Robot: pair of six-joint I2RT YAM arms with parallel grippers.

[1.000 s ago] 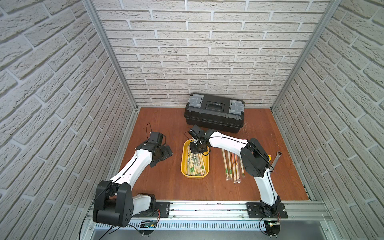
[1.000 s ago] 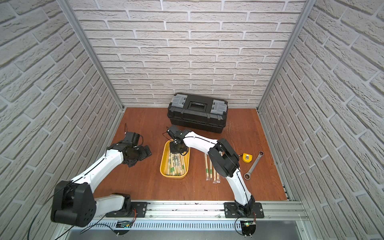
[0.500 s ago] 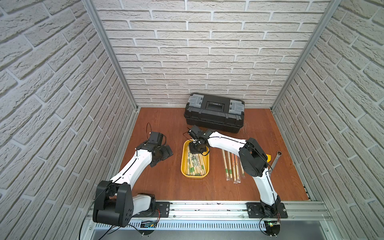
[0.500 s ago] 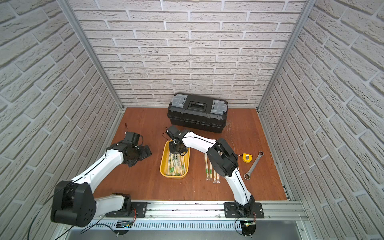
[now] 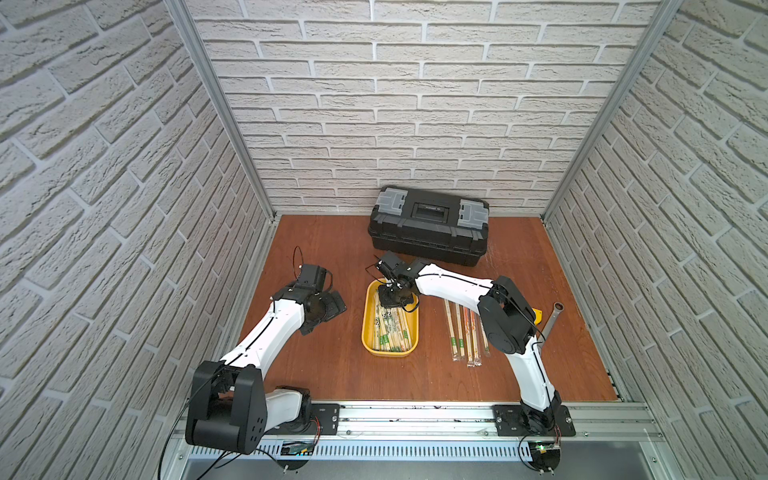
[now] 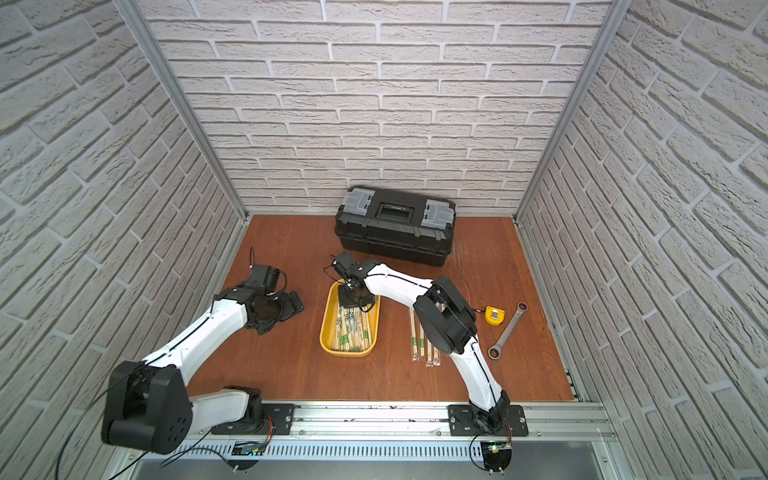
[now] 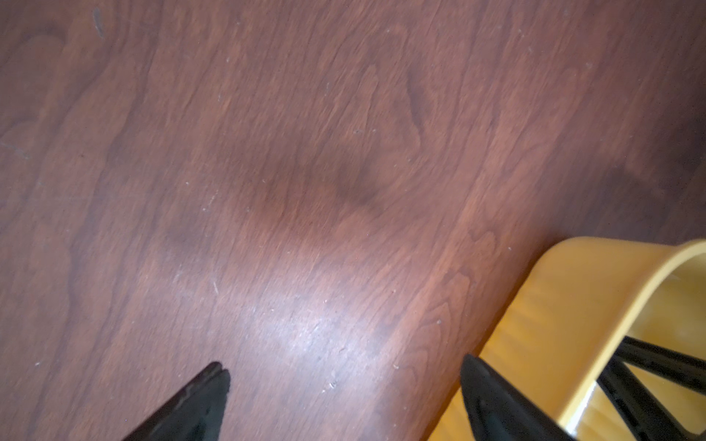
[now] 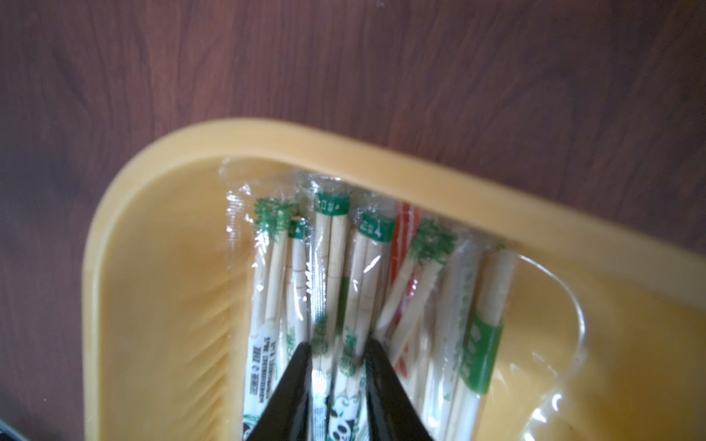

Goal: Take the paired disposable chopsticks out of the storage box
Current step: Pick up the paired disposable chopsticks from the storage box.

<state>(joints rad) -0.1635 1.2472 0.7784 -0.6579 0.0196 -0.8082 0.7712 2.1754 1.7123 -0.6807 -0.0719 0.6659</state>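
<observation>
The storage box [image 5: 368,328] stands in the middle of the table [image 5: 332,374], with its long side running from near to far. The paired disposable chopsticks [image 5: 390,332] lie inside it, side by side along its length, in clear sleeves with green, red and black-and-white prints.

The right pincer [image 5: 390,297] reaches down into the far end of the box. In the right wrist view, its two black fingertips [image 8: 301,382] stand close together and are still open around one sleeved pair with a green print [image 8: 332,244]. The other pairs lie just beside it on both sides. The ends of the sleeves touch the far wall of the box [image 8: 344,141].

The left pincer [image 5: 328,305] hangs low over the bare table, to the left of the box. It is released, with its fingers wide apart, and holds nothing. In the left wrist view, one fingertip [image 7: 473,370] is near the outer wall of the box [image 7: 573,305]; I cannot tell if it touches.

To the right of the box, a row of sleeved pairs [image 5: 463,328] lies on the table, parallel to the box and apart from it. A black toolbox [image 5: 428,224] stands closed at the far side. In a top view, a yellow tape measure [image 6: 494,316] and a wrench [image 6: 508,330] lie further to the right.
</observation>
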